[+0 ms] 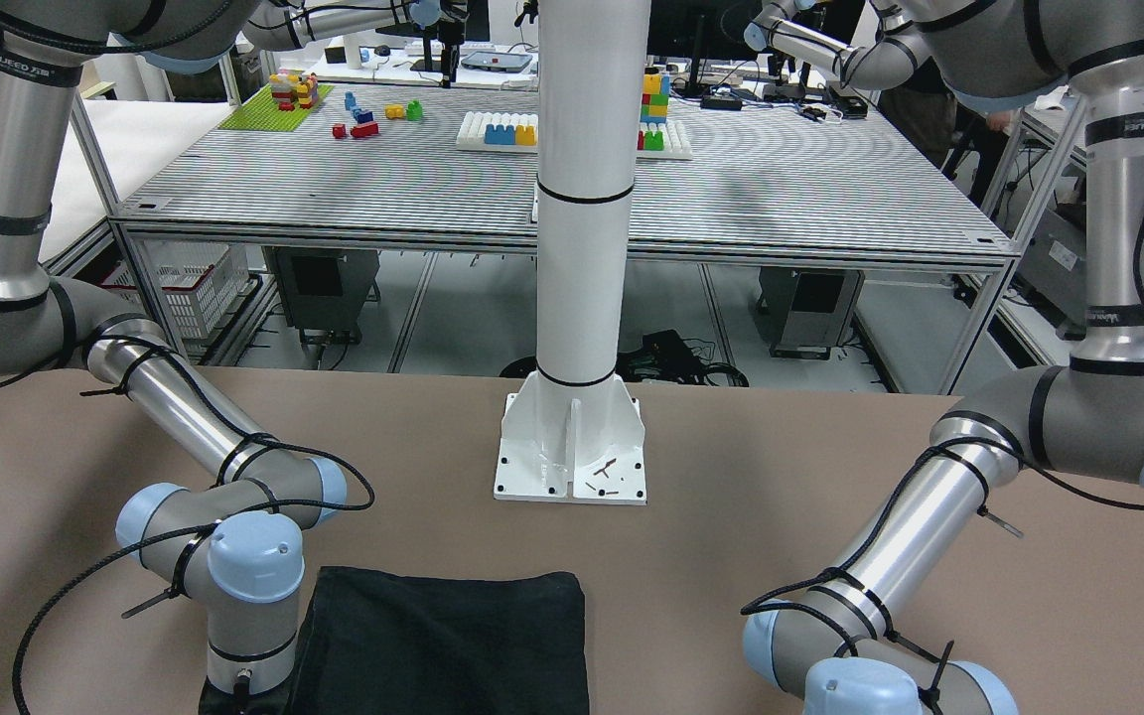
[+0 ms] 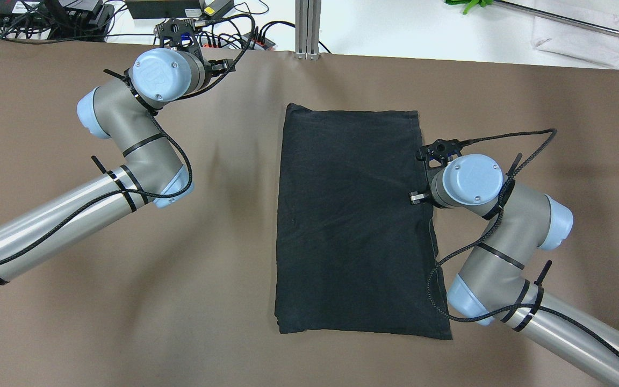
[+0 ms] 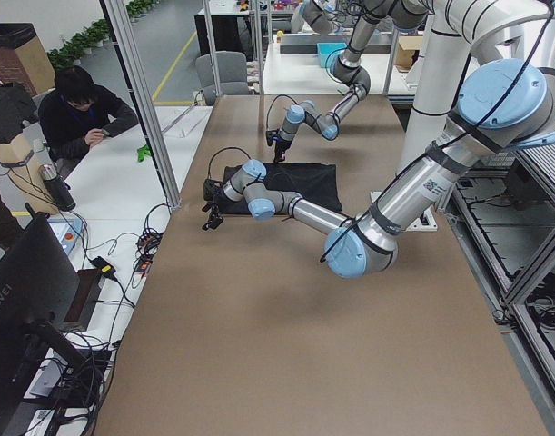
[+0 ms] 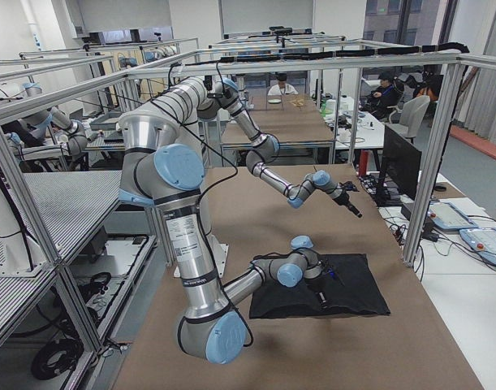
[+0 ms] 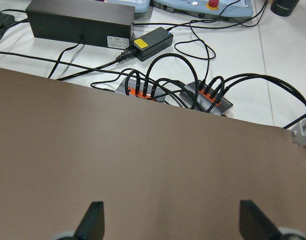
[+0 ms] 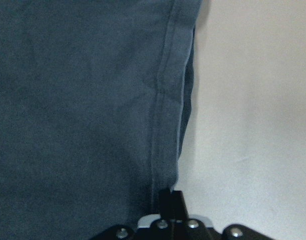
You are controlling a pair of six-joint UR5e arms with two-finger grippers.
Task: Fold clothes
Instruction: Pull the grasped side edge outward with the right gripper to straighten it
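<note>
I see the garment point(image 2: 352, 215) as plain charcoal black, bluish-grey through the right wrist camera. The table cover point(image 2: 223, 269) is flat tan-brown. The pillar point(image 1: 582, 199) is glossy white with thin black bands. The left arm point(image 2: 46, 215) and right arm point(image 2: 503, 252) are silver and grey with pale blue caps.

Left of the clothes point(image 2: 352, 226) the table point(image 2: 223, 242) lies bare up to the left arm point(image 2: 62, 215). The right arm point(image 2: 497, 258) crowds their right hem; the white pillar point(image 1: 582, 248) stands beyond their robot-side edge, cables point(image 5: 168, 90) past the far one
</note>
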